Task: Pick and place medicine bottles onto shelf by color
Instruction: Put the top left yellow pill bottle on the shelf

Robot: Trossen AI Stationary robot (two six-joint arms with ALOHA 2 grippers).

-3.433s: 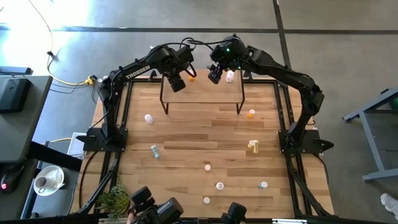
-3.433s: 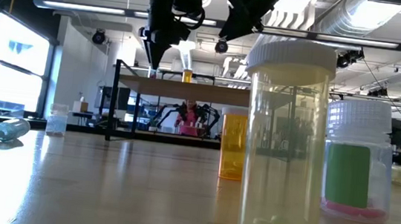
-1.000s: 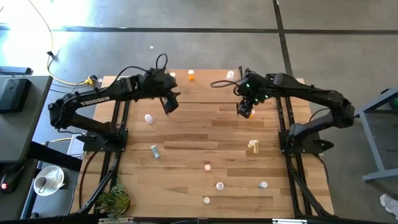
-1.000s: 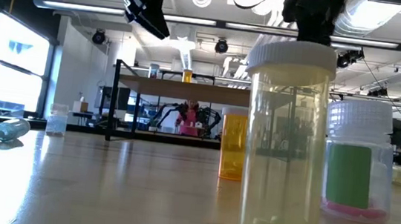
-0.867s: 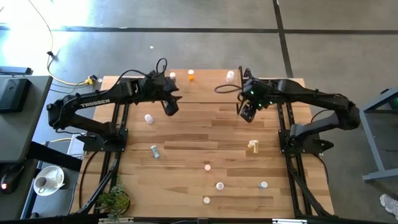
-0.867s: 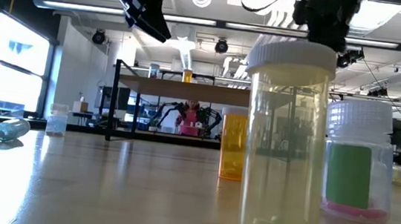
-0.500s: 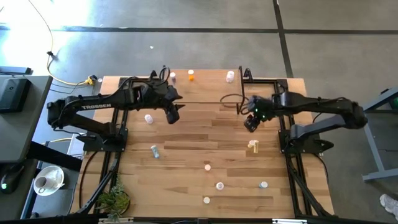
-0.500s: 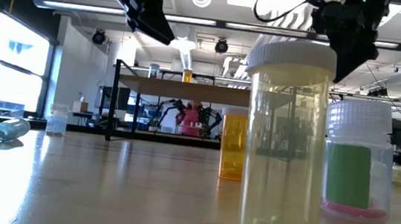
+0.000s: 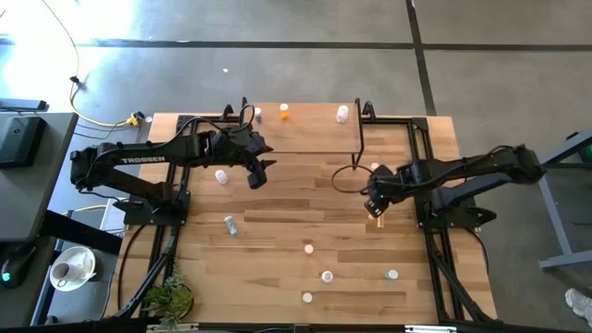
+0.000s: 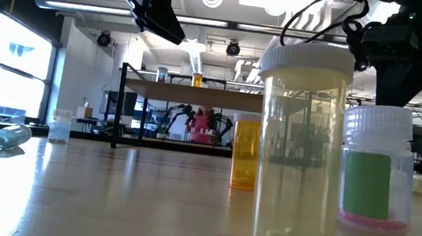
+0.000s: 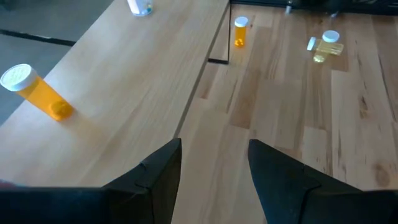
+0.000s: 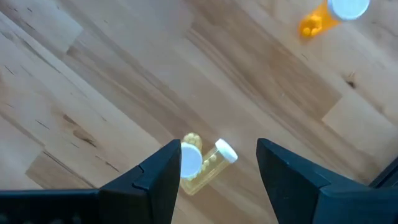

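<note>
A: Starting at the nine o'clock side of the high view, where is the left gripper [image 9: 258, 174]?

B: It hangs over the table just in front of the shelf [image 9: 305, 129], fingers spread and empty; its wrist view shows bare wood between them. An orange bottle [image 11: 34, 91] already stands on the shelf top beside it, and a pale bottle [image 9: 221, 176] stands on the table toward nine o'clock of the gripper.

A: And toward three o'clock?

B: The right gripper [image 9: 374, 202] is low over the table, its fingers spread wide with nothing between them. In its wrist view two yellow bottles [image 12: 202, 163] sit directly ahead, touching each other: one upright with its white cap facing up, the other lying tipped against it. A small orange bottle [image 9: 374, 168] lies at twelve o'clock of them.

A: So the step in hand looks like a pick of a yellow bottle?

B: That is the likely reading. To do it well, the gripper should centre on one bottle only, probably the upright one, and turn its wrist so that one finger slips between the pair rather than landing on the tipped one. It should descend straight and close gently, since a nudge could roll the lying bottle away.

A: The rest?

B: More bottles wait toward six o'clock on the table, well apart.
</note>
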